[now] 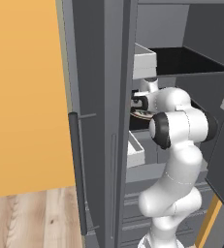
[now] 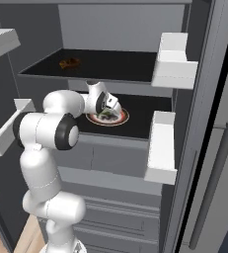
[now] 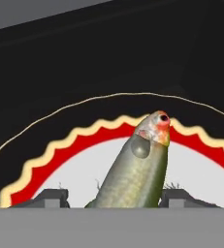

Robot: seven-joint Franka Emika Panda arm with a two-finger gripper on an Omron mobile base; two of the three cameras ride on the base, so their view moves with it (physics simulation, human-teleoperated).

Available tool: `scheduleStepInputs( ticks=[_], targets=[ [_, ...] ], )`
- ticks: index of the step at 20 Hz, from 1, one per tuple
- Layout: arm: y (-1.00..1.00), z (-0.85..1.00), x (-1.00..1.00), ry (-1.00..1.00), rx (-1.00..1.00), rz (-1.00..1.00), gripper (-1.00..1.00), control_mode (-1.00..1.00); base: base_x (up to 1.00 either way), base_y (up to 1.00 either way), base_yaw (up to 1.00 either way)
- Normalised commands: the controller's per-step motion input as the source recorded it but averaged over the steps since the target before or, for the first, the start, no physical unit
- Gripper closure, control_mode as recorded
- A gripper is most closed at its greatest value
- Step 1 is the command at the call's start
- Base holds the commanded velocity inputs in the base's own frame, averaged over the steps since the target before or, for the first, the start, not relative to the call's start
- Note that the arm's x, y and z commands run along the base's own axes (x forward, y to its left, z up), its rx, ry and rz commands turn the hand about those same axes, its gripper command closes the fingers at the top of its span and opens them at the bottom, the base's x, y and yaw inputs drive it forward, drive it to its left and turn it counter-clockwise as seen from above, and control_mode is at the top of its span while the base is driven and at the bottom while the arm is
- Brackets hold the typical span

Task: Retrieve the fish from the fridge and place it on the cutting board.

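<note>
The end effector (image 3: 112,199) sits low over the plate (image 3: 191,160), its two dark finger tips (image 3: 50,197) standing on either side of the fish (image 3: 135,169) with a small gap showing only between the left tip and the body. The jaws straddle the fish at a middling width; whether they already press on it I cannot tell, so I would not call it held yet.

The fish lies on the round red-rimmed plate, which rests on the middle black shelf (image 2: 145,111) of the open fridge (image 2: 110,29). In the hand view its long axis runs away from the end effector, leaning a little to the right, with the head and eye at the far end and the tail end down between the tips. So the jaws cross the body near its rear half, across the narrow width rather than along its length. That looks like the right orientation for closing; the grip would be somewhat behind the middle.

In the right base view the end effector (image 2: 109,106) reaches into the shelf just above the plate (image 2: 120,117). The arm (image 2: 46,131) rises from the base, bends sharply at the elbow at shelf height, and the forearm runs level into the fridge with the wrist turned downward.
</note>
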Motion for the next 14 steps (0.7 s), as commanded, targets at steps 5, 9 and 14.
scheduleStepInputs(
  ticks=[5,9,14],
  targets=[
    [0.0,0.0,0.0,0.0,0.0,0.0,1.0,-1.0,0.0,0.0,0.0],
    [-0.14,0.0,0.0,-0.09,-0.06,0.0,1.0,-1.0,0.0,0.0,0.0],
    [-0.05,0.0,0.0,-0.19,-0.11,0.0,1.0,-1.0,0.0,0.0,0.0]
  ],
)
